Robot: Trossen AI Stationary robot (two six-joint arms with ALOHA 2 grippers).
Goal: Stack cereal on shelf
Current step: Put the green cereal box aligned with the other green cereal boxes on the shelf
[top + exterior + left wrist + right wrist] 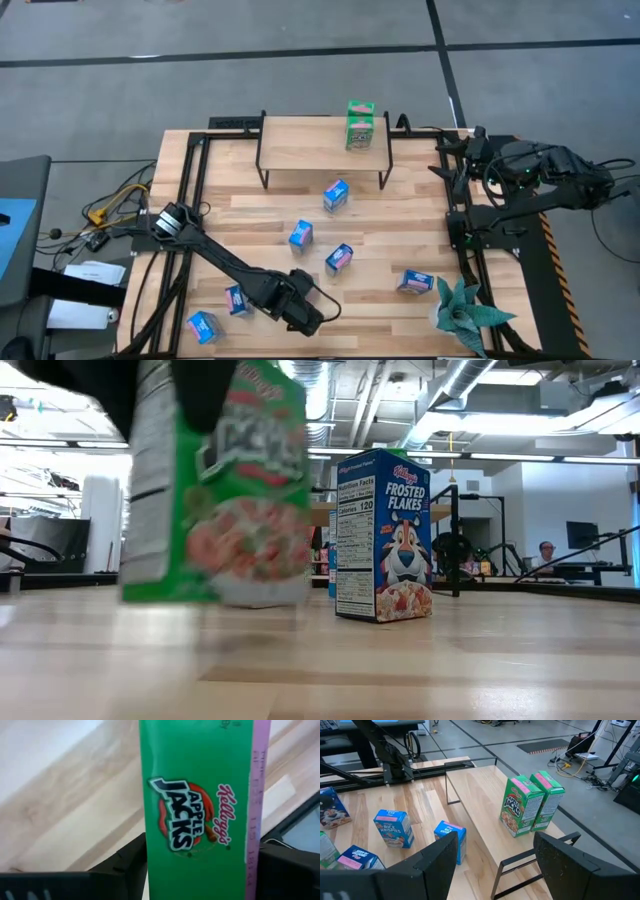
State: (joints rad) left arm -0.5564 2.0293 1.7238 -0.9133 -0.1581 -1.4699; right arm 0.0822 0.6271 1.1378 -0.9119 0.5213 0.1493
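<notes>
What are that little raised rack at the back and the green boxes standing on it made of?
The small low shelf looks like a pale, matt wooden board, its grain lines showing, on thin black legs that seem to be metal rod. The two green cereal boxes look like printed cardboard with a slight sheen, with folded edges and pink top flaps.

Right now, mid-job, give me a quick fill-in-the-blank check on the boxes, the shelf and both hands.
1. The left hand grips a box printed Apple ____.
2. The number of green boxes standing on the shelf is ____.
3. The right hand holds ____.
4. The blue box standing in the low view reads Frosted ____.

Missing words: Jacks; two; nothing; Flakes
</notes>
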